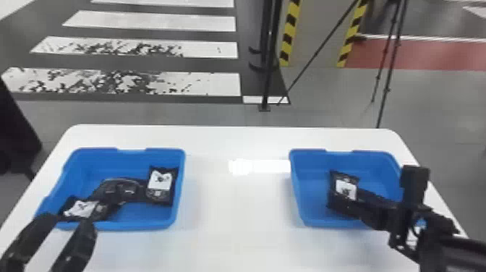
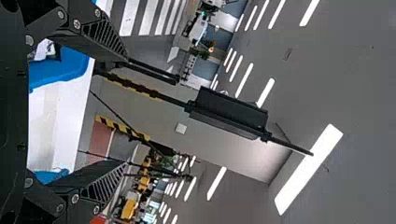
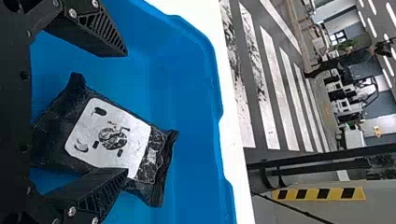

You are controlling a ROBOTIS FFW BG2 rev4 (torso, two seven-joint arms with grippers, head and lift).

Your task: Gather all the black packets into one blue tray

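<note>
Black packets with white labels lie in the left blue tray [image 1: 124,220]: one packet [image 1: 161,184] by its right wall, another [image 1: 80,209] near the front-left corner, dark packaging [image 1: 121,190] between them. Just in front of that corner is my left gripper [image 1: 67,221], open; the left wrist view has the gripper [image 2: 126,111] with nothing between its fingers. In the right blue tray [image 1: 302,202], my right gripper [image 1: 372,209] is low beside a black packet [image 1: 345,186]. In the right wrist view, the gripper [image 3: 127,112] stands open, one finger overlapping an edge of the packet [image 3: 109,135].
Both trays stand on a white table [image 1: 237,209], with a wide stretch of tabletop between them. Beyond the far edge, a black stand [image 1: 267,72] and tripod legs [image 1: 388,79] rise from the floor.
</note>
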